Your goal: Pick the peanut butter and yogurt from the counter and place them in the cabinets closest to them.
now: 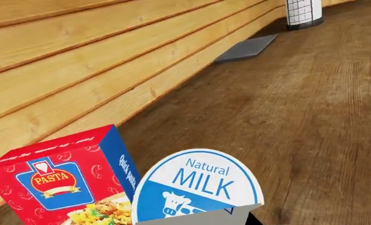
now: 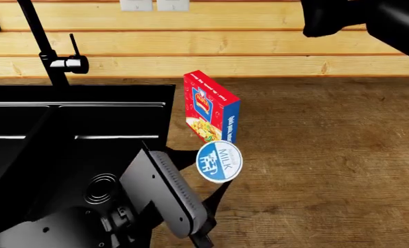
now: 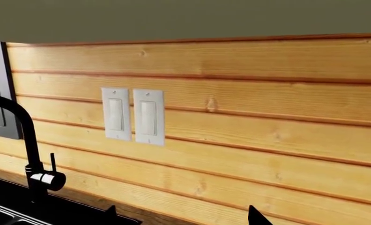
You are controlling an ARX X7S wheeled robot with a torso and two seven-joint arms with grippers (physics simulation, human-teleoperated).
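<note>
— Where is the yogurt point(image 2: 220, 161)?
— On the counter point(image 2: 328, 170), just in front of the pasta box point(image 2: 210, 105), right of the sink point(image 2: 74, 134).
— And the jaws?
— Left gripper's point(image 2: 215, 204) jaws reach the cup; grip cannot be told. Right jaws open.

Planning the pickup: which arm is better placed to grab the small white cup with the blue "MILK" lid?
Left. The left gripper is right beside the yogurt cup, which shows at the bottom of its wrist view. The right arm is raised, its camera facing the wall.
</note>
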